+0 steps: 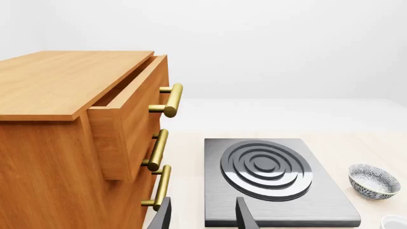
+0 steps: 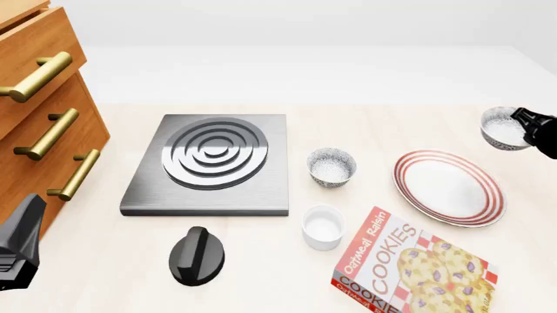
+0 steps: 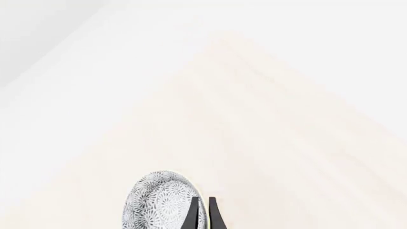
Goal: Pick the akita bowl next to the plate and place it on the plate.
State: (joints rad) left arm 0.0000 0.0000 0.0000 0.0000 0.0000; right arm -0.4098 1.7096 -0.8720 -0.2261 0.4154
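My right gripper [image 2: 527, 126] is shut on the rim of a speckled akita bowl [image 2: 503, 128], which it holds tilted above the table, just past the far right edge of the plate [image 2: 448, 188]. In the right wrist view that bowl [image 3: 159, 202] sits against the nearly closed fingers of the gripper [image 3: 203, 214]. The plate is white with red rings and has nothing on it. A second akita bowl [image 2: 332, 167] stands upright on the table to the plate's left. My left gripper [image 1: 203, 215] is open and holds nothing, low at the table's near left corner [image 2: 19, 251].
A grey stove plate [image 2: 211, 163] lies centre-left, with a black knob [image 2: 197, 255] in front of it. A white ramekin [image 2: 322, 226] and a cookie box [image 2: 409, 267] sit near the front. A wooden drawer cabinet [image 2: 39, 111] with its top drawer ajar stands at the left.
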